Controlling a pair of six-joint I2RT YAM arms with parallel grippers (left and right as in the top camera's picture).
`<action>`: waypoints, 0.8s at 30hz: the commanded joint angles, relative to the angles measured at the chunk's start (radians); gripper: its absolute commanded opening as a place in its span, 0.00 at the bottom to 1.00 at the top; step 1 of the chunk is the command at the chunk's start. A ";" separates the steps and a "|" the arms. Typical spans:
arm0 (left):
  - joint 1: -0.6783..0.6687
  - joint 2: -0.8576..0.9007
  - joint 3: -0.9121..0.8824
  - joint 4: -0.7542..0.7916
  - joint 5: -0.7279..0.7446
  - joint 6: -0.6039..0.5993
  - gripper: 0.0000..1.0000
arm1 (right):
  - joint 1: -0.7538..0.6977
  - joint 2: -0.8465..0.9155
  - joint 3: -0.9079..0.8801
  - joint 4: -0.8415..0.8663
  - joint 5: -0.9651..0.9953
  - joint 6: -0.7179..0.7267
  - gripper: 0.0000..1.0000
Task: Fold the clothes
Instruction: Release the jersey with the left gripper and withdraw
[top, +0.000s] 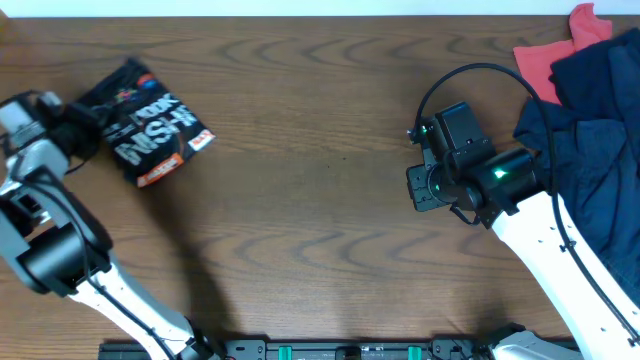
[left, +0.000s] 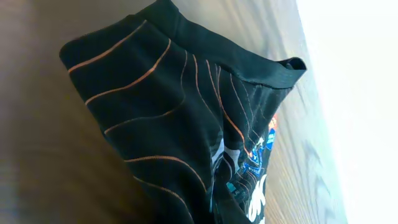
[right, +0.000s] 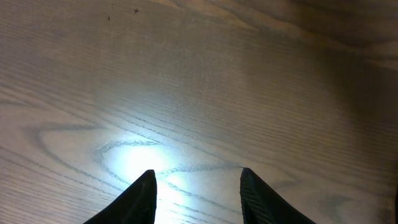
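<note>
Held in the upper left of the overhead frame, the black T-shirt (top: 150, 125) is seen as a compact folded bundle over the wooden table (top: 320, 220). It is judged light, soft and limp, with a slick knit. A pinch through all layers at a doubled edge is advised. The left gripper (top: 82, 128) is set against its left edge; its fingers are closed on the cloth. The right gripper (right: 196, 177) is spread apart over wood, centre right. A navy garment (top: 600, 150) and a red cloth (top: 560, 50) are heaped at the right edge.

Matt black cloth T-shirt (left: 155, 124) and smooth, faintly glossy wood-grain table (right: 199, 74).
</note>
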 joint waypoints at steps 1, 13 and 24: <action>0.051 0.007 0.011 0.011 -0.039 -0.012 0.06 | -0.004 -0.009 0.017 -0.003 0.015 -0.011 0.42; 0.129 -0.002 0.011 -0.048 -0.032 -0.031 0.98 | -0.004 -0.009 0.017 0.001 0.023 -0.011 0.44; 0.009 -0.261 0.011 -0.234 -0.314 0.135 0.98 | -0.067 0.009 0.017 0.116 0.021 0.047 0.72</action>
